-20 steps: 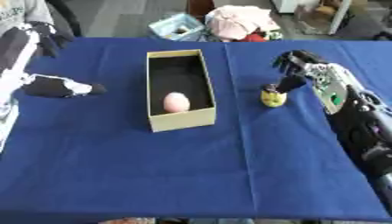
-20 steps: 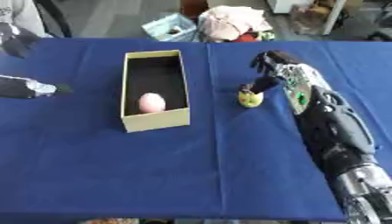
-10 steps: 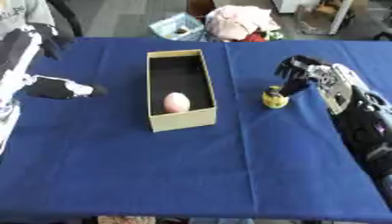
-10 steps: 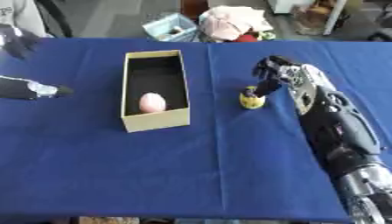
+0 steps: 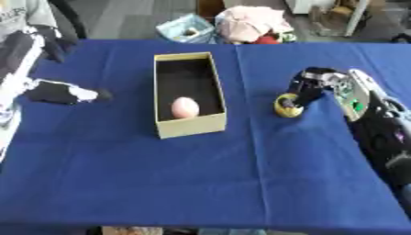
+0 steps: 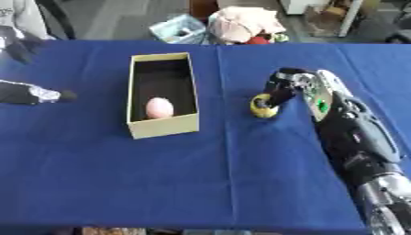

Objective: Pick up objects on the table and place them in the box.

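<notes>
A long tan box point(image 5: 190, 130) stands open on the blue table point(image 5: 201, 183), left of the middle. A pink egg-shaped thing point(image 5: 185, 107) lies inside it near the front end. To the right of the box sits a small round yellow object point(image 5: 286, 107) with a dark top. My right hand point(image 5: 321, 81) comes in from the right, and its fingers point(image 6: 279, 87) curl down onto the top of the yellow object. My left hand point(image 5: 52, 92) is held above the table near the left edge, well away from the box.
Beyond the table's far edge stand a light blue basket point(image 5: 186, 28) and a heap of pink cloth point(image 5: 253, 23). Blue cloth stretches bare from the box to the near edge. My right forearm point(image 6: 353, 133) lies along the right side.
My right hand has come down and towards the yellow object, and its fingers have curled onto it. The left hand and the box have stayed put.
</notes>
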Controlling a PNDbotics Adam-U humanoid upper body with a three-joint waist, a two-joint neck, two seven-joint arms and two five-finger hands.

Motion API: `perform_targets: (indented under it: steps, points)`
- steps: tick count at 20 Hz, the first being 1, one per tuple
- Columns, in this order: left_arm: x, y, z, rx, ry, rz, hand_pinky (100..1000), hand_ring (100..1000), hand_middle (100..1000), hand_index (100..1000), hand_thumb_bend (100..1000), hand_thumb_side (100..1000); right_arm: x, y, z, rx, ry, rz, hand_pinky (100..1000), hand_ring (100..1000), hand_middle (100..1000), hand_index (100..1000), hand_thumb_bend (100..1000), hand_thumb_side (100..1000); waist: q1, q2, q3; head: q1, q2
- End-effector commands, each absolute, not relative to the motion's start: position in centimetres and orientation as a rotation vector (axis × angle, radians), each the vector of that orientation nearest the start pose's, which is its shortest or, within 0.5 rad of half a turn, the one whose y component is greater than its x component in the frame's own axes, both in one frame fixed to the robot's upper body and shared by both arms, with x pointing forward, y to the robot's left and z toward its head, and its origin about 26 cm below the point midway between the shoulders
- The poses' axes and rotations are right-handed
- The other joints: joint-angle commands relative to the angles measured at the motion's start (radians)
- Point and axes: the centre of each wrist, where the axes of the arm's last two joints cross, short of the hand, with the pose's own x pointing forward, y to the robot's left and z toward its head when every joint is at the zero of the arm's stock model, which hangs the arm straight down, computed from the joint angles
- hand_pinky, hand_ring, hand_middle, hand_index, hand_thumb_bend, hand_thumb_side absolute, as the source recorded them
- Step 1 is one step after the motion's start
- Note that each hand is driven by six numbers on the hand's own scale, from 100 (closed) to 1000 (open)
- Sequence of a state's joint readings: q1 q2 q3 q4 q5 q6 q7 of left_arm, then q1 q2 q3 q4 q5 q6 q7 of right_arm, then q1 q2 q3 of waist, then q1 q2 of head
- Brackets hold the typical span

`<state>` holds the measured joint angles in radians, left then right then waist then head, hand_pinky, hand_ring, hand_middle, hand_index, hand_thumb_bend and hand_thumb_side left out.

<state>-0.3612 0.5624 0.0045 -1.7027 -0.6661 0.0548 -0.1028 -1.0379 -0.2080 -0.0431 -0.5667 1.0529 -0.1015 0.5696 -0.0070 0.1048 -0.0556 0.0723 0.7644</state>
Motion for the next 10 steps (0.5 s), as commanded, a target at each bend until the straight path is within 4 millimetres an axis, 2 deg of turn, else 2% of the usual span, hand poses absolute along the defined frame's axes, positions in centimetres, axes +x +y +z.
perform_targets:
  steps: [1, 5, 10]
  points:
    - [34.1, 33.1, 19.6, 1.082, -1.752, -0.954, 556, 480, 522, 691, 996, 452, 50.5, -23.1, 13.8, -0.563, -1.083, 1.421, 751, 656, 585, 382, 117, 233, 0.004, -0.015, -0.002, 0.001, 0.006]
    - [34.1, 33.1, 19.6, 1.081, -1.754, -0.955, 557, 480, 522, 692, 992, 452, 50.5, -22.8, 14.0, -0.621, -1.106, 1.400, 732, 591, 522, 228, 100, 101, 0.004, -0.015, -0.001, 0.001, 0.006]
    - [34.1, 33.1, 19.5, 1.080, -1.753, -0.954, 557, 480, 522, 692, 989, 454, 50.6, -21.8, 15.3, -0.692, -1.183, 1.386, 703, 491, 418, 152, 100, 100, 0.003, -0.016, 0.000, -0.001, 0.006]
